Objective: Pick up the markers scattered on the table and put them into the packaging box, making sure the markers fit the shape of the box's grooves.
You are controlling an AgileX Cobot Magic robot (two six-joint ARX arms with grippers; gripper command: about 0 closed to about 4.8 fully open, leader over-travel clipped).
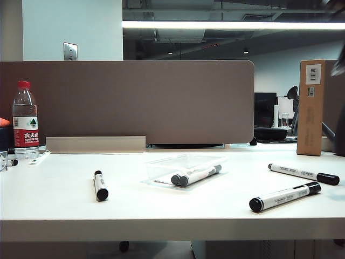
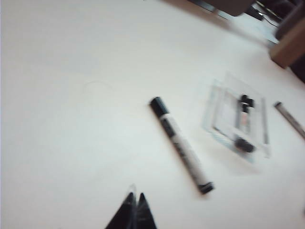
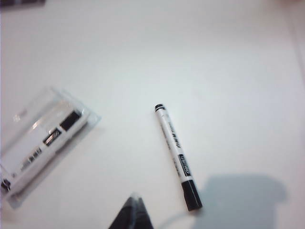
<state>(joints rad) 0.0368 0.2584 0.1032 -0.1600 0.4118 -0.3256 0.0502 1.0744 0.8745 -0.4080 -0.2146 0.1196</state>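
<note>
The table point(image 1: 161, 210) looked smooth, matt white; the packaging box point(image 1: 183, 168) was clear, glossy plastic catching glints; the markers point(image 1: 100, 185) had smooth white plastic barrels with shiny black caps; at ten o'clock stood a clear plastic bottle point(image 1: 25, 121); at two o'clock, a matt brown cardboard box point(image 1: 311, 108); the partition point(image 1: 126, 102) looked matt.

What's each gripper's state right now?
Left gripper: closed, empty, above the table.
Right gripper: closed, empty, above the table.
</note>
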